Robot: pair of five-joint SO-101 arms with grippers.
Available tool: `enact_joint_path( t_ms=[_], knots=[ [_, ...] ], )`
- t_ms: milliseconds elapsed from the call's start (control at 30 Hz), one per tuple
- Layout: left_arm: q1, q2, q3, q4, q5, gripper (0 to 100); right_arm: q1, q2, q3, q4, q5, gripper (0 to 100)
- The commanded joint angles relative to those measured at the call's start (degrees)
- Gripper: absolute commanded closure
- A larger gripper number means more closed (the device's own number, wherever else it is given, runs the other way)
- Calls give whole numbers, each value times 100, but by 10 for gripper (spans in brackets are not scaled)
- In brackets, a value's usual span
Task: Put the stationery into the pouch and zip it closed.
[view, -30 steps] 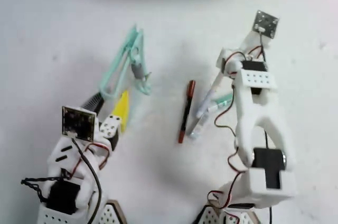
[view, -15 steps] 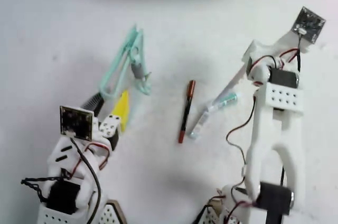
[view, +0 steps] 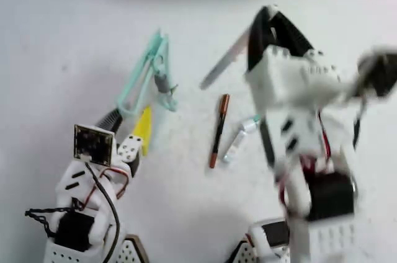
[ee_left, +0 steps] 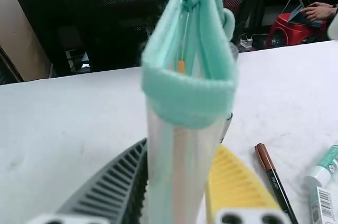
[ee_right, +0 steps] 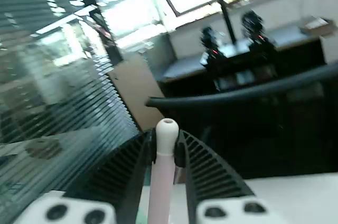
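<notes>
Left gripper (ee_left: pixel 177 184): nearest; grey and yellow fingers pinch the near end of the pouch (ee_left: pixel 187 92), holding it on edge on the surface (view: pixel 62 40).
Pouch: stretches away from those fingers, teal rim uppermost, zip apparently parted.
Loose stationery: a brown pen (view: pixel 218 129) and two markers (view: pixel 239 139) lie just beside each other on the surface, between the arms.
Right gripper (ee_right: pixel 165 145): farther off and raised; black fingers pinch a pale pen (ee_right: pixel 165 174), whose tip pokes out towards the pouch.
Step in hand: carrying the pen to the pouch mouth. Best to line the pen up with the slit, bring the tip down between the teal edges at a shallow slant, and let go only once most of it is inside; the left fingers should hold firm.
Change: a second ago the right gripper was low among the markers; it has since lifted the pen and swung over. Pouch, left arm and brown pen unchanged.
</notes>
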Motion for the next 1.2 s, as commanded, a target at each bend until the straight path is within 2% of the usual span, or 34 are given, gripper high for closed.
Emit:
enact_joint_path(
  t_ms=[0,233,433,533,733,1167],
  knots=[
    [-22,48,141,-97,-62,843,-593,-558,-202,-400,651,982],
    [-13,48,281,-343,-70,843,-1349,-1244,193,-505,914,980],
    [119,48,281,-352,-79,843,-2273,-1226,651,-1200,2514,981],
    [233,48,281,-316,-88,843,-2624,-1015,818,-1587,2549,981],
    [233,48,281,-308,-88,843,-2642,-321,835,-2026,2549,981],
    [462,48,281,-308,-88,842,-2659,-268,791,-2141,2541,981]
  ],
)
